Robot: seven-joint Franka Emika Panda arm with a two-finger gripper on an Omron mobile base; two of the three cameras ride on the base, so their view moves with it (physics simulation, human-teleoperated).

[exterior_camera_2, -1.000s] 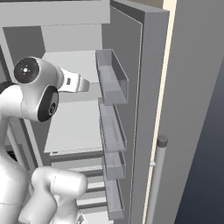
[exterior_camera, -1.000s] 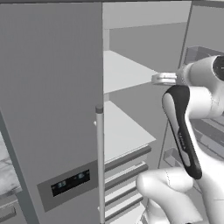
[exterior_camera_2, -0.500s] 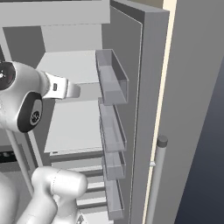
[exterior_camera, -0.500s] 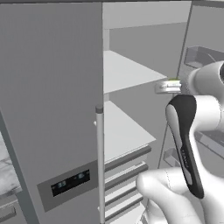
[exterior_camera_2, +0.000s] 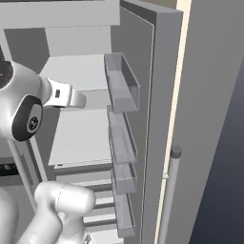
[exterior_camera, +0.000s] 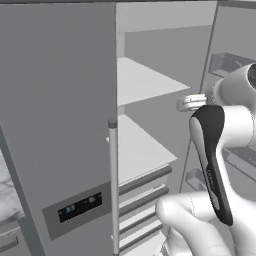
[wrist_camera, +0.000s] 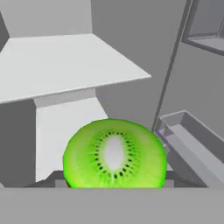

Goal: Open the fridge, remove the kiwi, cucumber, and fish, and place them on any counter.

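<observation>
Gripper (wrist_camera: pixel 114 183) fingertips were nearly all hidden behind the kiwi (wrist_camera: pixel 114 153), which we saw from the hand camera as a cut green face with a pale core and dark seeds, seated between jaws that stood fairly wide and closed on it. From the left base camera we could make out just a sliver of green at the end of the white hand (exterior_camera: pixel 192 102), the rest covered by the arm's wrist. The right base camera showed the hand (exterior_camera_2: pixel 66 96) from its side, its tip blurred against the shelf (exterior_camera_2: pixel 78 71) behind.

We saw the fridge (exterior_camera: pixel 60 125) with its right door (exterior_camera_2: pixel 159 119) swung wide, door bins (exterior_camera_2: pixel 123 86) stacked along its inner face. The hand hung in front of the bare white shelves, apart from the shelf edges, with free room between it and the bins.
</observation>
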